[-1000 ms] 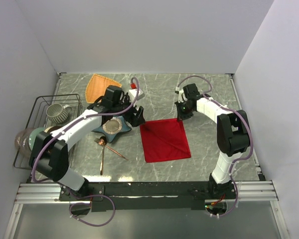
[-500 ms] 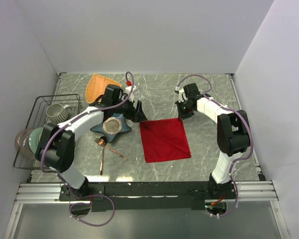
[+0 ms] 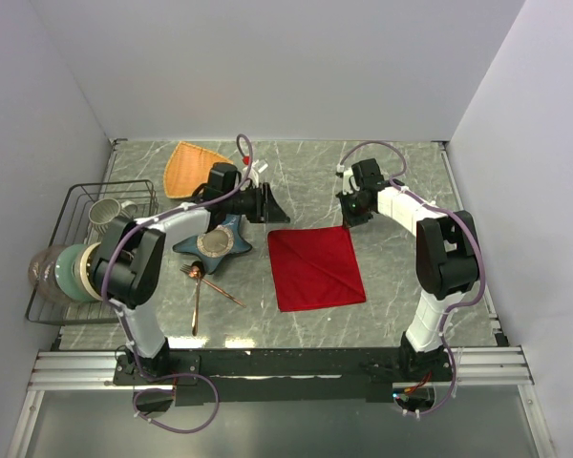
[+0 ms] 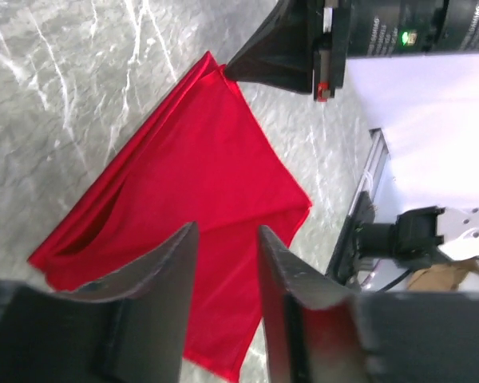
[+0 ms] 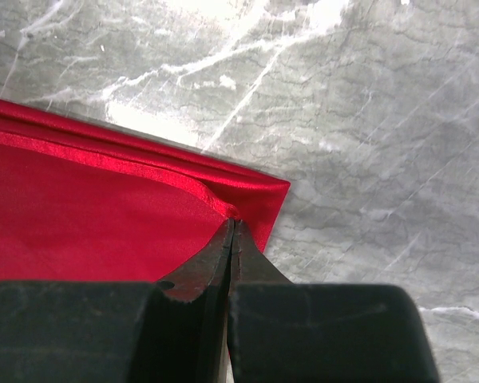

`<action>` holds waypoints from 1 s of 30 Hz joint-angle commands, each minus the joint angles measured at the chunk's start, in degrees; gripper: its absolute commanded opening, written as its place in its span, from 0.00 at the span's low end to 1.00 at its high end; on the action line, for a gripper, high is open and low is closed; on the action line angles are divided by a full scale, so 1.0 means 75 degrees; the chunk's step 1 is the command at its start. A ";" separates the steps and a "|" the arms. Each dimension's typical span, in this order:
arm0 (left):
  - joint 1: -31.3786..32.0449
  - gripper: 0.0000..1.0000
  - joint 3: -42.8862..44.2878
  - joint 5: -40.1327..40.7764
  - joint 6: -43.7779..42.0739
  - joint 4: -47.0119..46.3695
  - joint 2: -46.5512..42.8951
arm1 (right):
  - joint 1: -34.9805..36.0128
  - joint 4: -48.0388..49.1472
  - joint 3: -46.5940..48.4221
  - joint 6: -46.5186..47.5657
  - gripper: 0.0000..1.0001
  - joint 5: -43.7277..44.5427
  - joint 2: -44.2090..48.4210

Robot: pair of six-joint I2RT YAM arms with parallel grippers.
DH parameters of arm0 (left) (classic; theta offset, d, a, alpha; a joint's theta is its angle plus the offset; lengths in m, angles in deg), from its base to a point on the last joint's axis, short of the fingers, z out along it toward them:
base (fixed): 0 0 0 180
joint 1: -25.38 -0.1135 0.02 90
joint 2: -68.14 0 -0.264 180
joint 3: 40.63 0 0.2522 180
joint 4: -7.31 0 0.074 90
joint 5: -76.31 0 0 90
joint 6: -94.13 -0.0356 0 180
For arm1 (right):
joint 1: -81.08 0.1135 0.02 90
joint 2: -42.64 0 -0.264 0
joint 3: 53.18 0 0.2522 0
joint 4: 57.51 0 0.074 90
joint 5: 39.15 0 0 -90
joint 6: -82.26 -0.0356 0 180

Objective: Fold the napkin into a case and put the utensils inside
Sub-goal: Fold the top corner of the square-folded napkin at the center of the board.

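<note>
The red napkin (image 3: 315, 268) lies flat on the marble table as a folded rectangle. My right gripper (image 3: 348, 220) sits at its far right corner, shut on the hem (image 5: 247, 199), its jaws (image 5: 232, 225) pressed together there. My left gripper (image 3: 275, 212) hovers just behind the napkin's far left corner. Its jaws stand partly apart with nothing between them, and the napkin (image 4: 199, 175) shows below the fingertips (image 4: 227, 233). The copper utensils (image 3: 201, 282) lie left of the napkin, in front of the blue star dish.
A blue star-shaped dish (image 3: 216, 242) holding a small round piece sits left of the napkin. An orange triangular plate (image 3: 191, 164) lies at the back left. A wire rack (image 3: 76, 196) with a mug and bowls stands at the left edge.
My left gripper has swung away from the star dish, back and to the right toward the napkin's far left corner, and its jaws have narrowed. The right gripper keeps its hold.
</note>
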 commanded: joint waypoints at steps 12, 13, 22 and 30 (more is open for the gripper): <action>0.0619 0.23 0.0416 -0.0350 0.2586 -0.2177 0.1415 | -0.0076 0.0442 0.0225 -0.0156 0.00 0.0304 -0.0067; 0.0619 0.23 0.0404 -0.0350 0.2690 -0.2201 0.1474 | -0.0065 0.0453 0.0225 -0.0145 0.00 0.0304 -0.0067; 0.0619 0.20 0.0884 -0.0233 0.2516 -0.1897 0.2189 | -0.0076 0.0395 0.0120 -0.0110 0.00 0.0280 -0.0078; 0.0596 0.18 0.1142 -0.0034 0.2410 -0.1475 0.2728 | -0.0076 0.0407 0.0026 -0.0145 0.00 0.0292 -0.0078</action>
